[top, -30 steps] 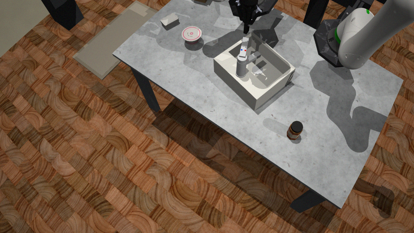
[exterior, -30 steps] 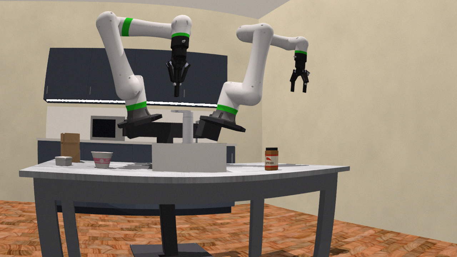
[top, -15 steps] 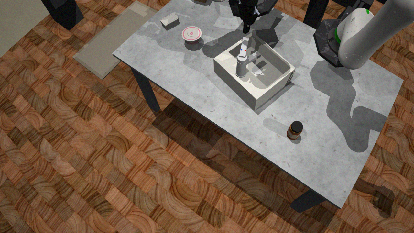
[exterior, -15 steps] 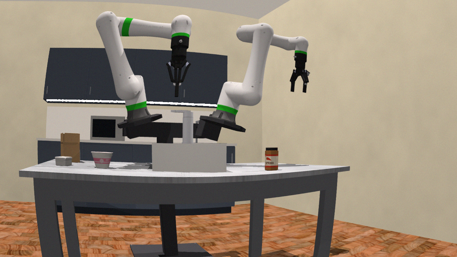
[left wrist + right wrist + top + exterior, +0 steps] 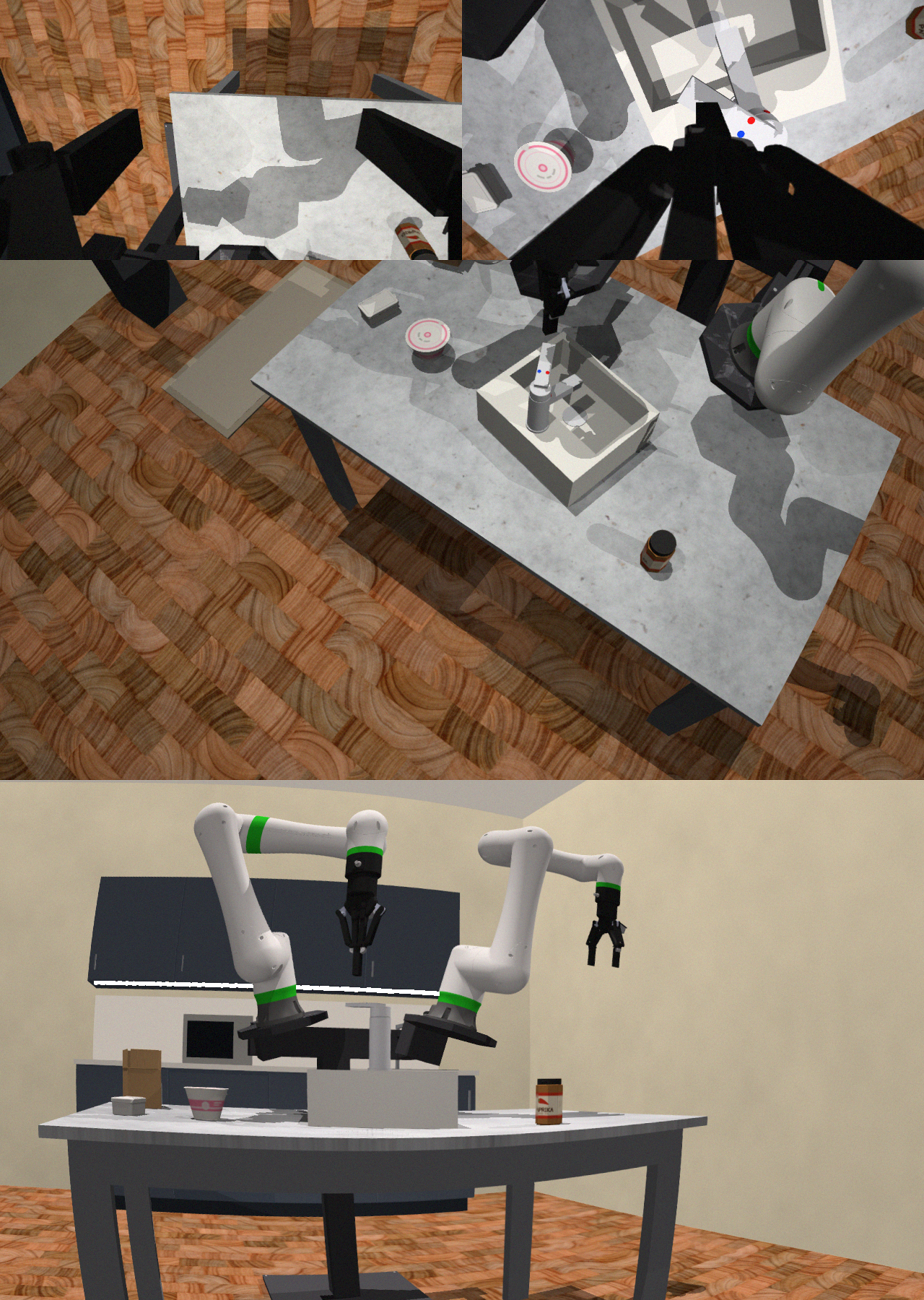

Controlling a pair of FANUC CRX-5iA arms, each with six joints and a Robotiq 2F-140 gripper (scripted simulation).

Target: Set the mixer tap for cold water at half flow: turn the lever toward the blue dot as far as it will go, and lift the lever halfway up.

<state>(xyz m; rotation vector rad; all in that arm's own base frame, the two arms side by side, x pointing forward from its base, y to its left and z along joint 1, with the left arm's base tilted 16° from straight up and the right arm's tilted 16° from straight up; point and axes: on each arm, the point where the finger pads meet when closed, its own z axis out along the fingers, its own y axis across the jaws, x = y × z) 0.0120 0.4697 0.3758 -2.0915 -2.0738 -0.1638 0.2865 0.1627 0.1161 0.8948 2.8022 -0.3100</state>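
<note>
In the top view, the mixer tap [image 5: 538,412] [image 5: 380,1038] [image 5: 745,77] stands on the rim of the sink [image 5: 526,451] [image 5: 382,1100] [image 5: 834,72], its lever [image 5: 543,366] [image 5: 364,1004] [image 5: 765,133] pointing to about 12 o'clock and its spout to 2. The exterior view shows the lever roughly level. Our right gripper [image 5: 548,328] [image 5: 356,973] [image 5: 706,120] hangs above the lever, apart from it, jaws clenched on nothing. Our left gripper [image 5: 603,965] [image 5: 249,128] has its jaws released, spread wide. From above, we see the paprika jar [image 5: 657,550] [image 5: 548,1103] [image 5: 415,238] [image 5: 917,23] at the sink's 5 o'clock on the counter [image 5: 452,473] [image 5: 258,1134] [image 5: 224,137] [image 5: 484,90].
</note>
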